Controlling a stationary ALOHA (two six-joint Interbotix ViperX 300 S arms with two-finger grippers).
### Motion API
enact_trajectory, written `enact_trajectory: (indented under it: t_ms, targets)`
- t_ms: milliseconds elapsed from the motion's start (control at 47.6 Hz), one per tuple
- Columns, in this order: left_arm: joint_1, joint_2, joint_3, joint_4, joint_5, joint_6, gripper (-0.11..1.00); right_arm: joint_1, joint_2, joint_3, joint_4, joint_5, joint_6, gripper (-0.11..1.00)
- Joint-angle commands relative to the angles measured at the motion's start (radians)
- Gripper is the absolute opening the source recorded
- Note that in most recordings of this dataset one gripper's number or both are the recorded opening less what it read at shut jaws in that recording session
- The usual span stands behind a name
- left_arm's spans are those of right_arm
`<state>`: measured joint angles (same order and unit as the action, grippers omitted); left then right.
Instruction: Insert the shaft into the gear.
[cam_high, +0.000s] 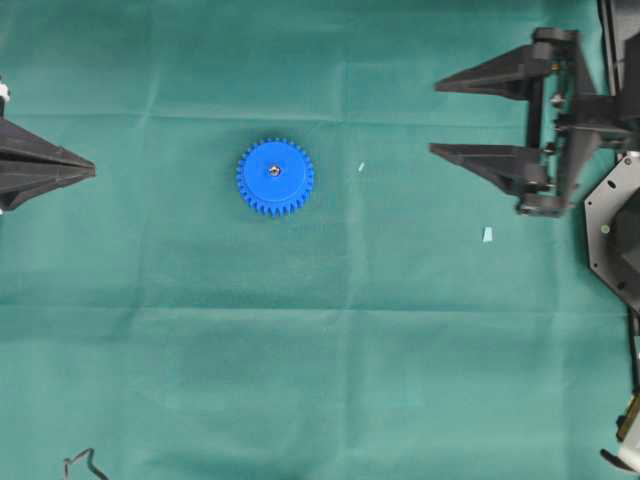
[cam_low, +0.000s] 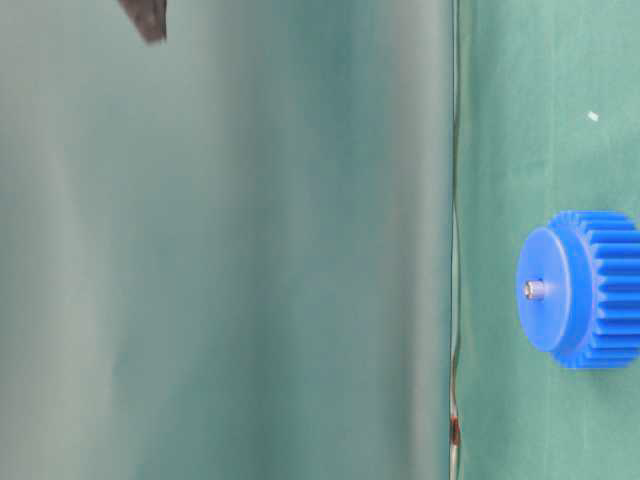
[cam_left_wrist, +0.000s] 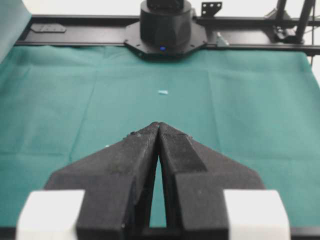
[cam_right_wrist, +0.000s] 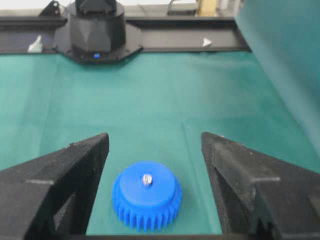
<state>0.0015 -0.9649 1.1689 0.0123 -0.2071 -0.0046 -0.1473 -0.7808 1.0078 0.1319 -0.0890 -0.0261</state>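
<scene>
Green table cloth (cam_high: 300, 380) carries the gear (cam_high: 275, 177) near centre, lying flat. Right gripper (cam_high: 434, 118) spread wide, empty, well clear; left gripper (cam_high: 92, 171) pinched closed, empty. Shaft (cam_right_wrist: 146, 179) already stands in the gear's centre hole, tip poking up. You need only stay clear; don't nudge it.

Robot lab: green-clothed table (cam_high: 300, 380)

1 blue gear (cam_high: 275, 177); 1 silver shaft (cam_high: 274, 170), seated in its ctr hole; 2 grippers: left gripper (cam_high: 90, 170), right gripper (cam_high: 435, 118); 1 pale-blue scrap (cam_high: 488, 234); 1 white fleck (cam_high: 361, 166); 1 green cloth (cam_high: 300, 350).
</scene>
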Motion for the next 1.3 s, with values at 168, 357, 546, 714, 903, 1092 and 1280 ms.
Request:
enact_trajectory:
  t_ms: [168, 357, 546, 714, 903, 1092, 1280]
  targets:
    - [0.002, 0.002, -0.025, 0.003, -0.005, 0.000, 0.00, 0.002, -0.120, 0.029, -0.002, 0.055, 0.000, 0.76]
    - [0.002, 0.002, -0.026, 0.003, -0.005, -0.002, 0.00, 0.002, -0.140, 0.046, -0.002, 0.069, -0.003, 0.76]
    - [0.002, 0.002, -0.026, 0.003, -0.005, 0.000, 0.00, 0.000, -0.138, 0.049, -0.002, 0.077, -0.003, 0.76]
    - [0.002, 0.002, -0.026, 0.003, -0.005, 0.000, 0.00, 0.000, -0.135, 0.052, -0.002, 0.071, -0.006, 0.76]
    - [0.002, 0.002, -0.026, 0.005, -0.005, -0.002, 0.00, 0.000, -0.135, 0.052, -0.003, 0.069, -0.006, 0.76]
    - [0.002, 0.002, -0.026, 0.003, -0.005, 0.000, 0.00, 0.000, -0.133, 0.052, -0.003, 0.067, -0.006, 0.76]
    - [0.002, 0.000, -0.026, 0.003, -0.005, 0.000, 0.00, 0.000, -0.129, 0.055, -0.003, 0.067, -0.006, 0.76]
